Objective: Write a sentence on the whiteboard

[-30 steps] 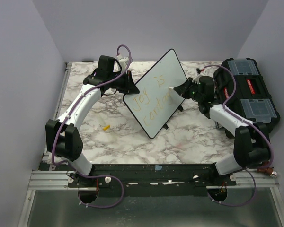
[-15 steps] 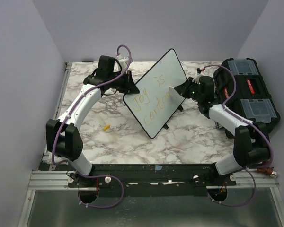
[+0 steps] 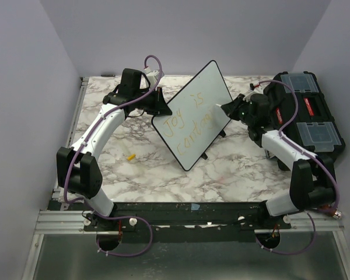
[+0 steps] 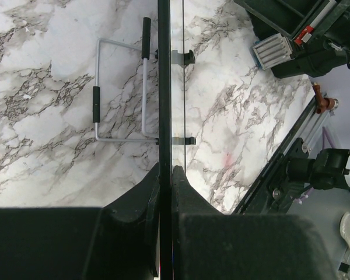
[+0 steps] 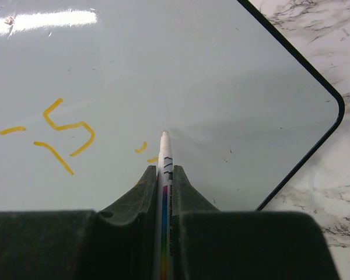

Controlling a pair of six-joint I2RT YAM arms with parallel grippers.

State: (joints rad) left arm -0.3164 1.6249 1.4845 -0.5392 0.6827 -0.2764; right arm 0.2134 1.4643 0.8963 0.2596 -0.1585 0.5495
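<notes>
Item: whiteboard [image 3: 192, 116], white face, thin black rim, rounded corners; stands tilted near the middle of the table [image 3: 134, 181], propped on small black feet with a wire stand [image 4: 119, 87] behind it

Markings: the sentence [image 3: 189, 125], thin yellow-orange handwriting in two lines on the lower half of the whiteboard; "Joy is" legible, the second line too small to read in full

Left gripper [image 3: 158, 106]: at the whiteboard's left edge, fingers closed on the rim, one on each face

Right gripper [image 3: 232, 109]: at the whiteboard's right side, fingers pinched on a white marker [image 5: 164, 153]; tip points at the face, right of "is", contact cannot be told

Surface: white marble-pattern top with grey veining

Loose item: small yellow piece [image 3: 130, 156], on the table left of and nearer than the whiteboard, well apart from it

Black toolbox [image 3: 306, 111]: clear lids, right of the whiteboard, at the table's edge

Room: plain lavender walls [image 3: 181, 35] behind and to both sides of the whiteboard
</notes>
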